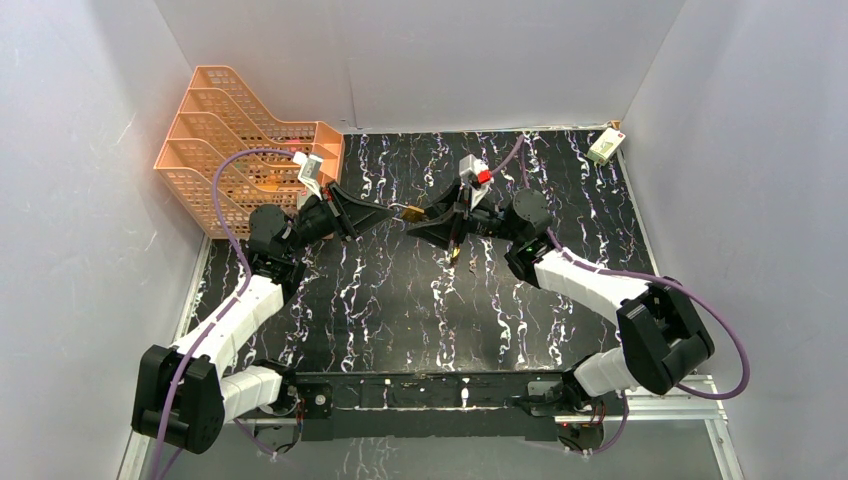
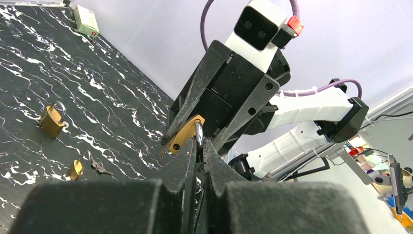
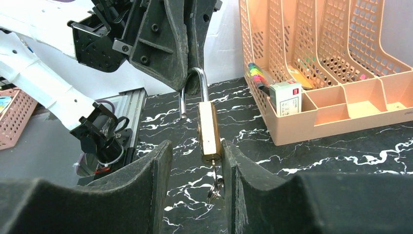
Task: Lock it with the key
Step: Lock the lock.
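A brass padlock [image 3: 208,127] hangs in the air with its steel shackle [image 3: 193,87] swung open. My left gripper [image 2: 199,141] is shut on the shackle and holds the padlock [image 2: 186,133] up. A key [image 3: 215,181] with a ring sticks out of the padlock's bottom. My right gripper [image 3: 196,145] is open, with one finger on each side of the padlock body, which sits close to the right finger [image 3: 233,161]. In the top view the padlock [image 1: 412,213] sits between the left gripper [image 1: 388,212] and the right gripper [image 1: 428,222] at mid-table.
Two more brass padlocks [image 2: 51,120] [image 2: 75,169] lie on the black marble table, with keys [image 2: 100,167] beside the smaller one. An orange file rack [image 1: 240,140] stands at the back left and holds a small box [image 3: 287,97]. A white box [image 1: 605,147] lies at the back right corner.
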`<state>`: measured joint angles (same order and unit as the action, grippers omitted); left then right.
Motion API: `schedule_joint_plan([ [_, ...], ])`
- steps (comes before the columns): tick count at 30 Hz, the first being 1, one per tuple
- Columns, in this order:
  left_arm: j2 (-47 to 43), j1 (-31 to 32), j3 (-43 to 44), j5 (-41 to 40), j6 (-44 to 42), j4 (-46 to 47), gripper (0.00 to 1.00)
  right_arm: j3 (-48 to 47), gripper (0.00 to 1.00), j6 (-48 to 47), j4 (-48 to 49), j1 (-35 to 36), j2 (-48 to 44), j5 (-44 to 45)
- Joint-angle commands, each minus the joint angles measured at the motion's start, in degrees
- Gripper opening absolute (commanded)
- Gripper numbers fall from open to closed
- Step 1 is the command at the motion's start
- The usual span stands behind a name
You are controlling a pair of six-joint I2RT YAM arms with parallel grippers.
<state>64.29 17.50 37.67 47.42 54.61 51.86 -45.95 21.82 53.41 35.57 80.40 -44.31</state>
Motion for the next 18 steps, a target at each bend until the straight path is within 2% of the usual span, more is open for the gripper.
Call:
schedule_joint_plan([
  [1,-0.9,0.3,1.6,0.5,-0.9,3.8,0.0,-0.5,0.48,-1.1,5.1,-0.2,-2.0,1.1],
  [12,-1.0,0.3,1.6,0.5,-0.9,3.8,0.0,-0.9,0.34,-0.5,5.0,-0.2,-2.0,0.8],
  [15,-0.9,0.3,1.6,0.5,-1.3,3.8,0.0,-0.9,0.22,-0.6,3.8,-0.3,-2.3,1.0],
  [17,-0.8,0.3,1.6,0.6,-1.6,3.8,0.0,-1.0,0.02,-0.9,2.3,-0.3,-2.6,1.1],
  [18,-0.7,0.3,1.5,0.6,-1.8,3.8,0.0,-1.0,0.0,-1.1,1.8,-0.3,-2.9,0.7],
])
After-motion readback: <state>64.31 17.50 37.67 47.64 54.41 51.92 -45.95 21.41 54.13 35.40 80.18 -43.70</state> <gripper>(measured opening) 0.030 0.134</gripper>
